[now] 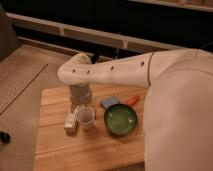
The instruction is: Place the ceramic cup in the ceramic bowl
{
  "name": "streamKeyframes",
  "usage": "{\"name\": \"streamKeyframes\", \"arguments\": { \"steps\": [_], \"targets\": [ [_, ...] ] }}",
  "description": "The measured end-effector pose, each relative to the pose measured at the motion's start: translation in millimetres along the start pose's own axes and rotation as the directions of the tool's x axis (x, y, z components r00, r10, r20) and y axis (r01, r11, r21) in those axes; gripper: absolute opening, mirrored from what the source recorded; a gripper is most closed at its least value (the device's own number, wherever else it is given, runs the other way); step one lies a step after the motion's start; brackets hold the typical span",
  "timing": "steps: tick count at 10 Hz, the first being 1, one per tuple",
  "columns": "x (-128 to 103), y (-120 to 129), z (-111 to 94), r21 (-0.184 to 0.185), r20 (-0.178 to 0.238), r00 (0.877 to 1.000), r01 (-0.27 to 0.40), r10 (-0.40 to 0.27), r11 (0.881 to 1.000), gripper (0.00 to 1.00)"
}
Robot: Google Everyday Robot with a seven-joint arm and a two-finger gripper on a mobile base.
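Gripper (81, 97) raised near small white ceramic cup (85, 116) on wooden worktop (75, 150).
Cup upright, not in round green-glazed ceramic bowl w/ dark rim (120, 120); it stands just beside it, btwn bowl & slim white bottle (71, 121). Gripper's grey body directly behind/above cup; open or closed: can't tell.

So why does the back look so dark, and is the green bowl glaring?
Camera view: warm light reaches the table, and beyond it everything is dark; the bowl shows only a faint sheen; the tool, above the cup, looks shaded under the arm.
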Motion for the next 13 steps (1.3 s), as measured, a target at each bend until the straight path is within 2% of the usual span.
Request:
{"name": "streamKeyframes", "arguments": {
  "steps": [6, 7, 8, 9, 10, 11, 12, 13],
  "targets": [
    [-0.2, -0.1, 0.3, 0.001, 0.001, 1.0, 0.001, -0.001, 1.0, 0.65],
    [-1.7, 0.2, -0.8, 0.006, 0.009, 1.0, 0.008, -0.008, 1.0, 0.65],
    [-9.0, 0.9, -5.4, 0.013, 0.036, 0.999, 0.035, -0.035, 0.999, 0.65],
    [-21.0, 3.7, -12.5, 0.019, 0.077, 0.994, 0.08, -0.081, 0.997, 0.65],
    [-44.2, 10.7, -25.0, 0.04, 0.148, 0.974, 0.17, -0.174, 0.985, 0.65],
    [-50.2, 13.8, -27.8, 0.047, 0.163, 0.966, 0.194, -0.2, 0.98, 0.65],
    [-62.0, 21.4, -29.8, 0.057, 0.19, 0.95, 0.243, -0.249, 0.968, 0.65],
    [-69.8, 21.1, -28.9, 0.066, 0.2, 0.941, 0.264, -0.272, 0.962, 0.65]
  ]
}}
